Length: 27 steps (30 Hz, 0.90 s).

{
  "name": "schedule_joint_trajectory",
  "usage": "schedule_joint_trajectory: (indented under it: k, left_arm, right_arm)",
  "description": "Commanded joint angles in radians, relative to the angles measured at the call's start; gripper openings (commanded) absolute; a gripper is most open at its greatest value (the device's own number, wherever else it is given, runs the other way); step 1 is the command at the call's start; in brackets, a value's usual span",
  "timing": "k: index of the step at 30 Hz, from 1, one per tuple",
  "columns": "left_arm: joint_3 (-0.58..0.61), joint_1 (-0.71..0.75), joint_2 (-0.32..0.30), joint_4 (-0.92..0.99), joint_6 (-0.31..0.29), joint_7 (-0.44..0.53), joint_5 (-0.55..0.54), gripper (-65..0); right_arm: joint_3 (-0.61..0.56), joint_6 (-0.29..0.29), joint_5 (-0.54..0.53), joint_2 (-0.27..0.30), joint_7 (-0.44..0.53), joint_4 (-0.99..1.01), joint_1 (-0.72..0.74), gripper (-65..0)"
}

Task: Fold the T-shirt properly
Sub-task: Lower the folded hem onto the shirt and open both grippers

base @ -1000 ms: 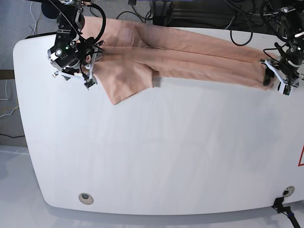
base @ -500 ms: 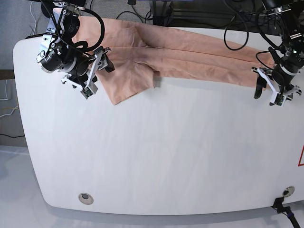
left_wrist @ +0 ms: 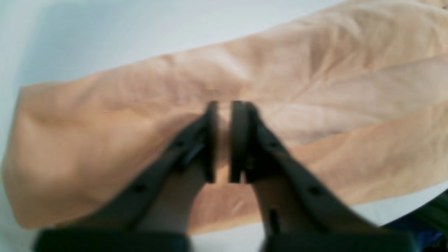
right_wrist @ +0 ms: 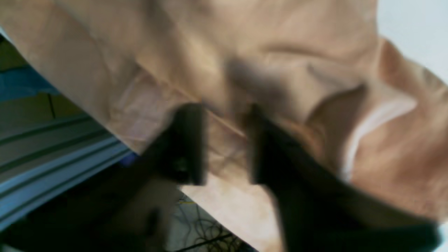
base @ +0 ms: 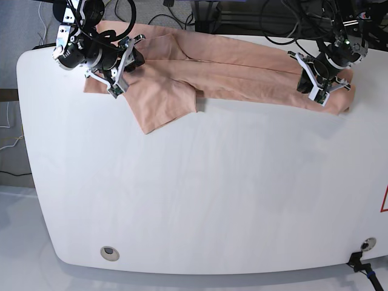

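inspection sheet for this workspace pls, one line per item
surface: white table, mostly bare at the front
job's things: T-shirt lies as a long band along the far edge, one sleeve flap pointing forward
clutter: nothing seen
grippers: left gripper nearly shut over the shirt's end; right gripper over the bunched end, jaws blurred, grip unclear
cables: black cables looped behind the table
surroundings: dark equipment behind, grey floor

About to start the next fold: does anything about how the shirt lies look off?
Yes. The T-shirt lies as a long strip along the table's far edge, and one sleeve flap sticks out askew toward the middle. In the right wrist view, part of the cloth hangs past the table edge.
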State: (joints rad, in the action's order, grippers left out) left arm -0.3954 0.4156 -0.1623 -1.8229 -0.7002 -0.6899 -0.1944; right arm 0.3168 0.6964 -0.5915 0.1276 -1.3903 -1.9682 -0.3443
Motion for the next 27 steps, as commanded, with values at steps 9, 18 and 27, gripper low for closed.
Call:
schedule_joint_trajectory:
  k: [9,18,27]
  left_arm:
    - [0.0,-0.001,-0.013,0.17,0.002,0.025,-0.01,-65.0]
    - [0.0,-0.117,-0.013,0.26,0.002,0.025,-0.01,-65.0]
    - [0.031,-0.163,-0.016,0.259,0.002,0.023,0.009,-65.0]
  right_arm:
    - [0.002,0.002,-0.009,0.05,0.118,0.22,0.034,-65.0]
    - [-0.052,0.002,-0.009,0.165,0.17,0.438,0.195,-65.0]
    - [-0.106,0.002,-0.011,0.191,0.17,0.45,0.268,-65.0]
